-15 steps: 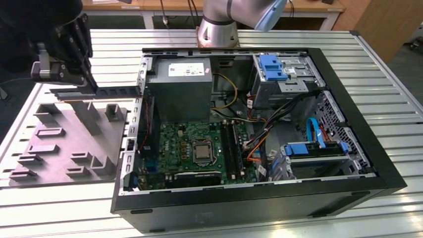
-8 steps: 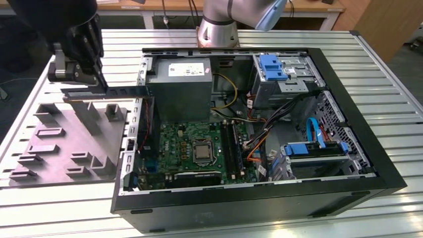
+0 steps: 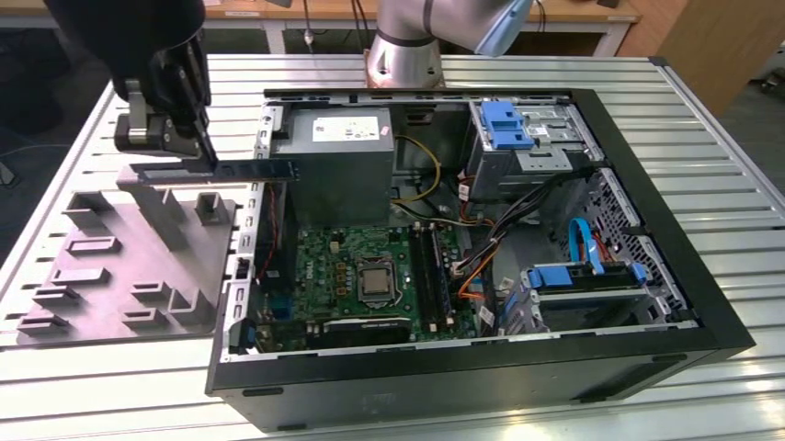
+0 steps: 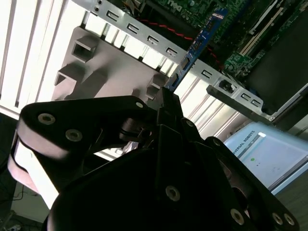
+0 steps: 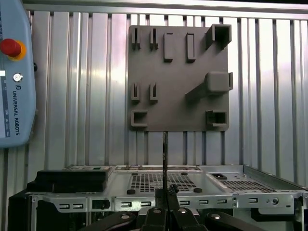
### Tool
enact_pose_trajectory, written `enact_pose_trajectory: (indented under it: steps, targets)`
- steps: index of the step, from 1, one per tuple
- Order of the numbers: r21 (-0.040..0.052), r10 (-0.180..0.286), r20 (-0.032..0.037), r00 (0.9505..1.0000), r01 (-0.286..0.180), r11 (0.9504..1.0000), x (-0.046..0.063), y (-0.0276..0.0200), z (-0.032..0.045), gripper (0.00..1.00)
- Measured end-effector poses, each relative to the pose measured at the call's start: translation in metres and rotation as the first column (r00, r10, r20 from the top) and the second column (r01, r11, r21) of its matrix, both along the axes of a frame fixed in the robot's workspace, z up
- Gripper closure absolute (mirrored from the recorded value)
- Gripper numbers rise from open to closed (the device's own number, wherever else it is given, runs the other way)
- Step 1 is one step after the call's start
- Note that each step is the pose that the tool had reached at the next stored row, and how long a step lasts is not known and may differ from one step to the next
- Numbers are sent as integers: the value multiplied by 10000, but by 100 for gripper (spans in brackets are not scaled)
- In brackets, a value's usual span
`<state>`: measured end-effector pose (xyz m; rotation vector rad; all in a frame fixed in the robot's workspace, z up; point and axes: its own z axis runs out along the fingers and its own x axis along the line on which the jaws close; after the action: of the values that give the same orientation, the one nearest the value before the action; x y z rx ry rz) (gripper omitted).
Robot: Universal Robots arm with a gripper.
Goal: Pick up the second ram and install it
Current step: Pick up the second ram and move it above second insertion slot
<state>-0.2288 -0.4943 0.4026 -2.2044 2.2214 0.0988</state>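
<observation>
Holding the second ram [image 3: 252,169] pinched near its middle, my tool [image 3: 194,156] hangs at the upper left of the exterior view. The fingers are narrow, clamped on the board. The stick lies level and on edge. One end reaches across the open computer case's [image 3: 491,367] left wall and stops just beside the grey power supply box [image 3: 329,152].

Below my tool sits the grey holder plate [image 3: 123,266] with its raised blocks, on the ribbed tabletop [image 3: 742,220]. Lower in the frame, inside the case, lies the green motherboard [image 3: 356,276], with its long black slots [image 3: 429,262] well apart from the stick. The power supply box and the case wall stand between the stick and those slots. Loose cables [image 3: 491,230] and a blue drive bracket [image 3: 503,124] crowd the case's right half.

In the second wrist view the ram [image 4: 199,41] runs out from my tool [image 4: 166,96] across the slotted metal rim [image 4: 144,36]. In the first wrist view the ram is a thin edge-on line [image 5: 165,154], with a teach pendant [image 5: 14,82] on the tabletop.
</observation>
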Motion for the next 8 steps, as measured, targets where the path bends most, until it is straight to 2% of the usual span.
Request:
enact_pose_trajectory:
  steps: [8]
  targets:
    - [0,-24,0,10000,24,10000,177,-2,0,89]
